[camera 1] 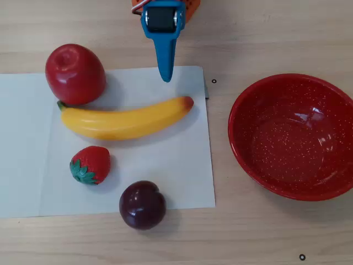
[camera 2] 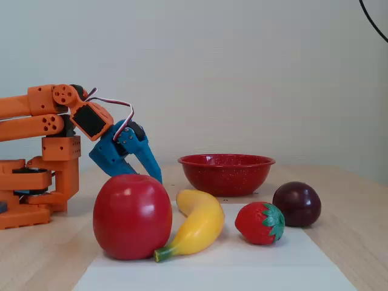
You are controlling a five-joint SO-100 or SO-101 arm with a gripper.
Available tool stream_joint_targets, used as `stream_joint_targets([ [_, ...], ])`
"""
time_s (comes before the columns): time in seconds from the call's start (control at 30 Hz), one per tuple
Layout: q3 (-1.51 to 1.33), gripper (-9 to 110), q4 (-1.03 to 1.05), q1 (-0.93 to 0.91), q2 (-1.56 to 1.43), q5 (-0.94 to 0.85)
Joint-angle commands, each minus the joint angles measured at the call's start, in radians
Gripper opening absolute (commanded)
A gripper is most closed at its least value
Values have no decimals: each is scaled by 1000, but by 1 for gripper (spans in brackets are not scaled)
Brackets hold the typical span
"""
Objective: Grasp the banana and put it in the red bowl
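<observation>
The banana [camera 1: 124, 120] is lying untouched on the white paper sheet [camera 1: 165, 165], its stem beside the apple [camera 1: 74, 74], its length exposed for grasping; the blue gripper [camera 1: 166, 74] is hovering just behind it, fingers parted; the red bowl [camera 1: 248, 143] is waiting empty on the tabletop [camera 1: 248, 33].

arm: in the overhead view the top edge cuts it off at 12 o'clock; only the blue gripper [camera 1: 165, 77] and a bit of orange show.
gripper jaws: the fixed view shows that they are parted.
red bowl [camera 1: 242, 110]: the right edge of the overhead view clips its rim at 3 o'clock.
banana [camera 2: 197, 227]: in the fixed view the apple [camera 2: 132, 215] hides none of it.
paper sheet [camera 1: 22, 110]: runs off the left edge of the overhead view at 9 o'clock.
</observation>
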State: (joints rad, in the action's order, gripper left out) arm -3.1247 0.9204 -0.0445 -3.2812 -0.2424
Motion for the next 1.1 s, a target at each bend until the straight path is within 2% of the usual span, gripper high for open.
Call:
stream_joint_targets([
  [0.0,-17,0,2,-3,-11,-6],
  [1.07,-15,0,2,-11,-11,9],
])
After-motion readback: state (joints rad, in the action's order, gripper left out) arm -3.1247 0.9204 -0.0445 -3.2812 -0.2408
